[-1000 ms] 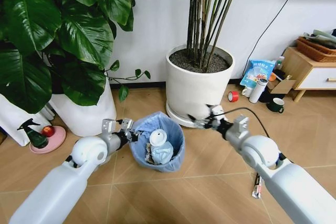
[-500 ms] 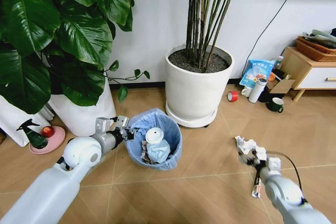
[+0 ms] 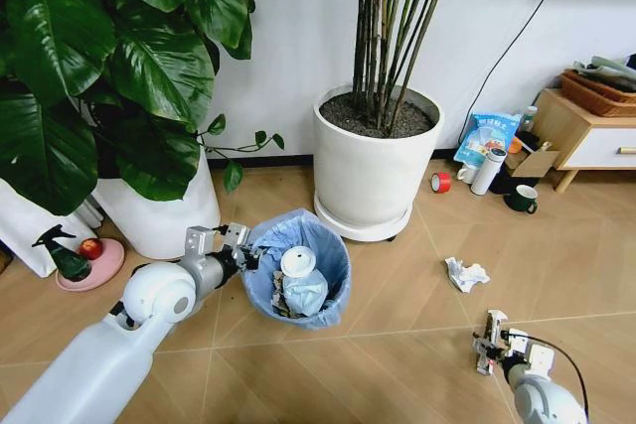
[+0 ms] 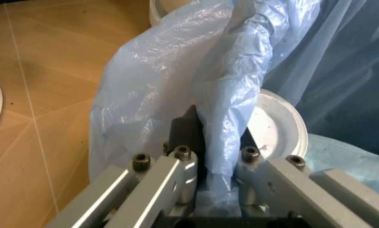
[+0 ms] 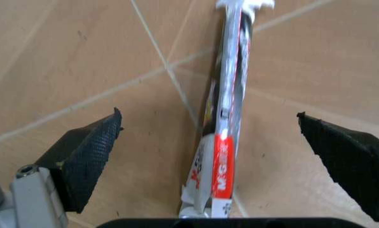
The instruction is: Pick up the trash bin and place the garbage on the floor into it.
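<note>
The trash bin (image 3: pixel 298 270), lined with a crinkly light-blue bag (image 4: pixel 176 85), hangs tilted just above the floor (image 3: pixel 397 295) in front of the plants. My left gripper (image 3: pixel 242 251) is shut on its left rim, pinching bag and dark rim between the fingers (image 4: pixel 183 156). Inside lie a white round lid (image 3: pixel 298 261) and wrappers. My right gripper (image 3: pixel 491 338) is low at the front right, open. Its black pads (image 5: pixel 91 156) straddle a long red-and-white piece of garbage (image 5: pixel 230 71) flat on the boards. Crumpled white paper (image 3: pixel 464 273) lies a little farther away.
A large white plant pot (image 3: pixel 368 171) stands behind the bin, another pot (image 3: pixel 159 211) to its left. A green spray bottle (image 3: pixel 62 255) is at far left. A red tape roll (image 3: pixel 440 182), white bottle (image 3: pixel 488 172), mug (image 3: pixel 522 200) and wooden cabinet (image 3: pixel 586 131) sit at the back right.
My right arm swung from beside the bin to the right and down, passing the crumpled paper and ending over the red-and-white piece. The left gripper kept hold of the bin.
</note>
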